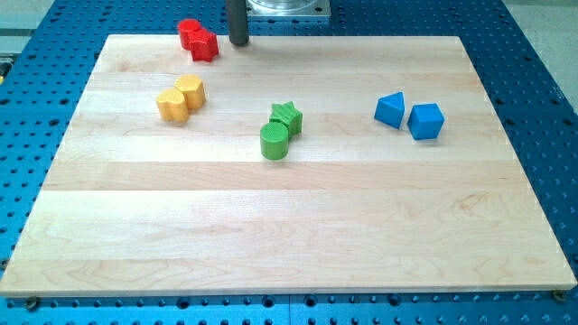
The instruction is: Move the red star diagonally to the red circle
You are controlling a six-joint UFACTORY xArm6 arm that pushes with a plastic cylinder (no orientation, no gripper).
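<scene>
Upper left: my tip [238,41] just right of red star [205,45] — touching no block; no jaws fitted.

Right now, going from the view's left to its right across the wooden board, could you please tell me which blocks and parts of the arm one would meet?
Yellow pair of blocks → red pair of blocks → my tip → green cylinder → green star → blue triangular block → blue cube-like block.
</scene>
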